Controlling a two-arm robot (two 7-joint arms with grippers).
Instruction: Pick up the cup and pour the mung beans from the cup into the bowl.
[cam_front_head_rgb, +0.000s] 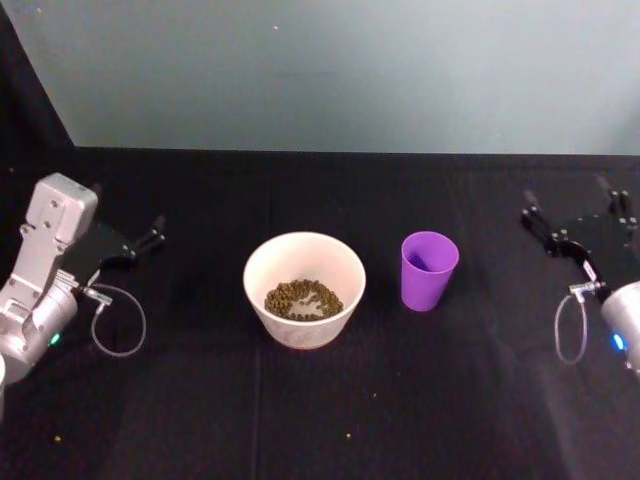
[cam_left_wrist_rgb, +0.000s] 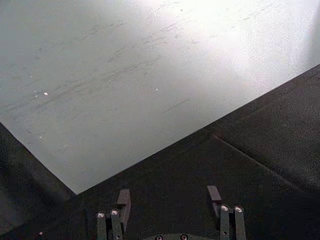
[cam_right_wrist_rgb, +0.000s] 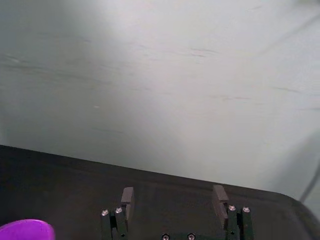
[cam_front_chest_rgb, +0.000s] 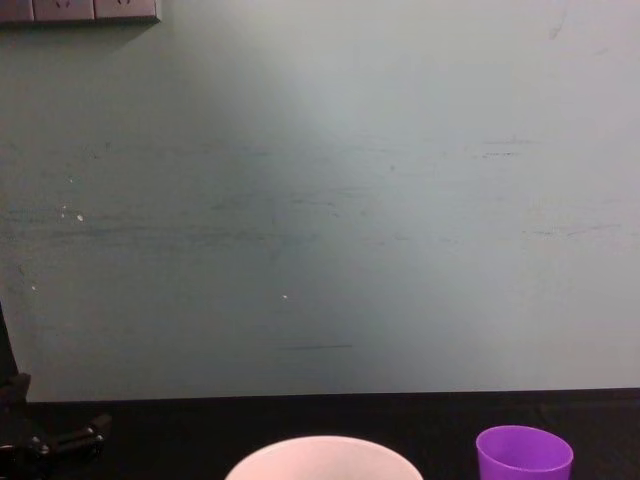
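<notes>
The purple cup (cam_front_head_rgb: 429, 270) stands upright on the black table, just right of the bowl (cam_front_head_rgb: 300, 332). A heap of mung beans (cam_front_head_rgb: 303, 298) lies in the bowl's bottom; the visible part of the cup's inside is plain purple. My right gripper (cam_front_head_rgb: 565, 205) hovers open at the table's right side, well clear of the cup. In the right wrist view its fingers (cam_right_wrist_rgb: 127, 197) are spread, with the cup's rim (cam_right_wrist_rgb: 27, 230) at the corner. My left gripper (cam_front_head_rgb: 155, 232) is open at the far left, away from the bowl. The chest view shows the bowl's rim (cam_front_chest_rgb: 322, 455) and cup (cam_front_chest_rgb: 523, 455).
The black table (cam_front_head_rgb: 320, 410) ends at a pale wall (cam_front_head_rgb: 350, 70) behind. A few stray beans (cam_front_head_rgb: 57, 437) lie near the front edge. Cable loops hang from both wrists (cam_front_head_rgb: 120, 320). Wide open room lies between each gripper and the two vessels.
</notes>
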